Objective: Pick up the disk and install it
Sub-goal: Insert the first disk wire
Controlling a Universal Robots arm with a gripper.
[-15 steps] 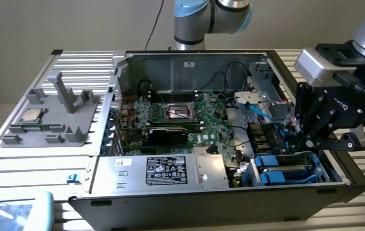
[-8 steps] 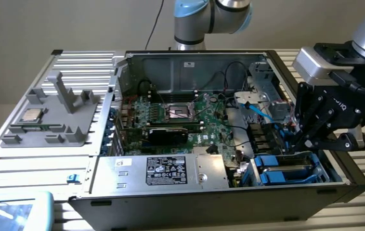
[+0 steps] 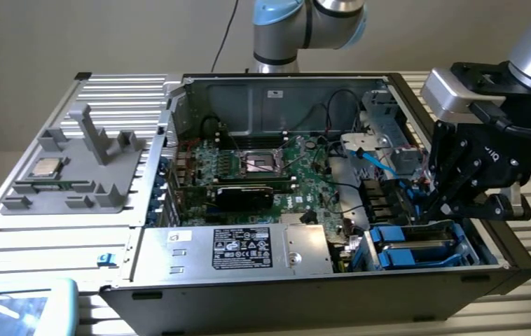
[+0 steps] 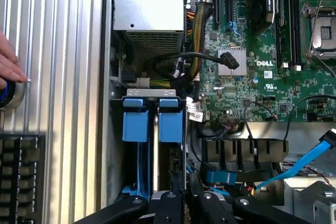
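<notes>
Carefully: my claw (image 4: 173,203), pinched narrow, hangs over the disk (image 4: 156,145) in the drive bay (image 4: 115,145).

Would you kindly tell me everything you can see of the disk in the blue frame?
The disk is a flat silver drive clipped in a bright blue plastic frame. It sits in the bay at the near corner of the open computer case, on the exterior view's right, beside the silver box with a black label. The wrist view shows two squared blue tabs of the frame next to a grey bar. The gripper stands over the disk's far end; whether it touches the disk cannot be told.
</notes>
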